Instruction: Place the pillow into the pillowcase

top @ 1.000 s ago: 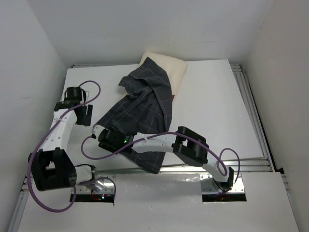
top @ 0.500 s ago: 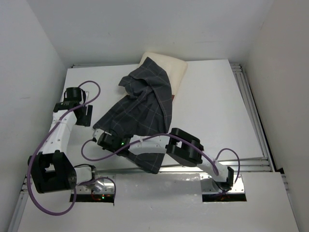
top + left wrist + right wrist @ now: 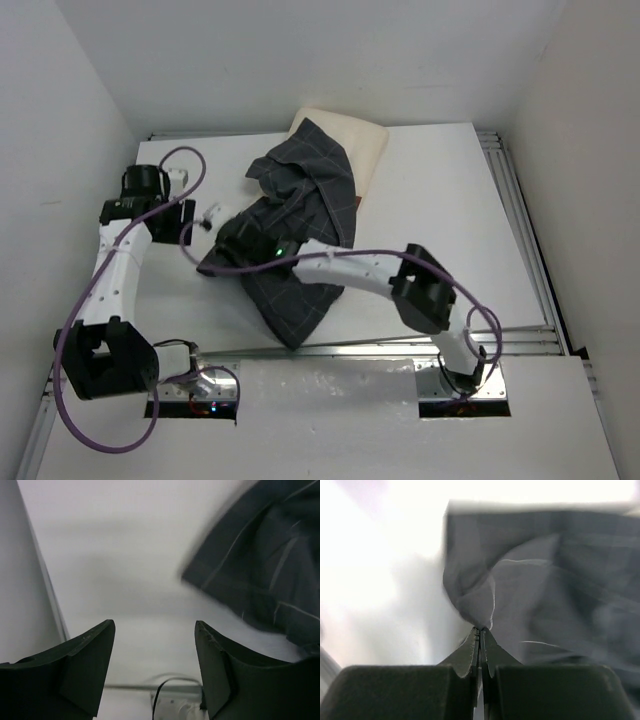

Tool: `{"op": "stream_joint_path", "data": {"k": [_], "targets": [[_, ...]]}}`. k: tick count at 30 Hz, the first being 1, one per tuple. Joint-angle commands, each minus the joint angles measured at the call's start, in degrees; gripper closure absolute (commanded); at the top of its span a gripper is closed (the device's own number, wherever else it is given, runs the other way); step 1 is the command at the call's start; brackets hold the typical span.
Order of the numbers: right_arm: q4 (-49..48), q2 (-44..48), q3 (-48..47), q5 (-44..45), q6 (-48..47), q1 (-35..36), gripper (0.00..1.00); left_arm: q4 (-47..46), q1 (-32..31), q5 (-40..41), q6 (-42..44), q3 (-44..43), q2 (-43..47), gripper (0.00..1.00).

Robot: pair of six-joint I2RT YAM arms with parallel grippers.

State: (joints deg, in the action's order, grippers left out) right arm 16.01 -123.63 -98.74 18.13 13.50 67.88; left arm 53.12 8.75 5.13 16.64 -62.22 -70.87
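Pillowcase (image 3: 300, 215) lies crumpled from the far edge toward the near-left of the tabletop (image 3: 450, 220). It drapes over the pillow (image 3: 368, 148), which sits mid far edge. Your right fingers (image 3: 470, 652) are clenched on a pinch of its cloth. Your left fingers (image 3: 85, 655) are spread and empty, above bare surface just beside the cloth's edge. You seem to be hunting the opening, so the next move is a second grip with the left. Open room lies toward the right edge.
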Motion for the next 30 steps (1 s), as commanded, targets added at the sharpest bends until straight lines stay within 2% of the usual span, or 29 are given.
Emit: {"op": "stream_joint_path", "data": {"k": [1,5,6,10,17,21,24,26,30], "targets": [[-7.4,8.6,-3.0,-5.6,9.5,-6.1,1.00,-1.4,0.2,-14.1,-0.2,-9.1,2.0,0.38],[-12.3,13.9,-0.4,-7.6,11.9,-9.9,1.00,-5.3,0.2,-24.5,-6.2,-12.8,2.2,0.51],[-12.8,14.3,-0.2,-7.3,11.6,-10.4,1.00,-6.0,0.2,-29.5,-7.8,-12.8,2.1,0.53],[-13.5,14.9,-0.6,-9.2,13.6,-11.7,1.00,-10.0,0.2,-38.5,-10.8,-10.5,1.4,0.59],[-15.1,15.3,-0.8,-11.3,16.7,-13.1,1.00,-14.7,-4.3,-38.5,-10.7,-7.2,1.6,0.59],[-14.5,14.2,-0.8,-12.2,17.8,-13.7,1.00,-14.1,-6.0,-37.7,-8.0,-8.2,3.0,0.68],[-13.2,13.8,-0.5,-13.6,17.4,-14.1,1.00,-14.3,-6.0,-31.8,-5.8,-9.3,4.5,0.58],[-13.2,13.9,1.3,-16.4,17.5,-14.5,1.00,-14.1,-6.0,-29.9,-4.0,-9.1,4.5,0.49],[-10.7,13.2,2.5,-20.9,15.4,-14.7,1.00,-13.9,-6.2,-28.5,-2.4,-6.0,4.3,0.39]]}}
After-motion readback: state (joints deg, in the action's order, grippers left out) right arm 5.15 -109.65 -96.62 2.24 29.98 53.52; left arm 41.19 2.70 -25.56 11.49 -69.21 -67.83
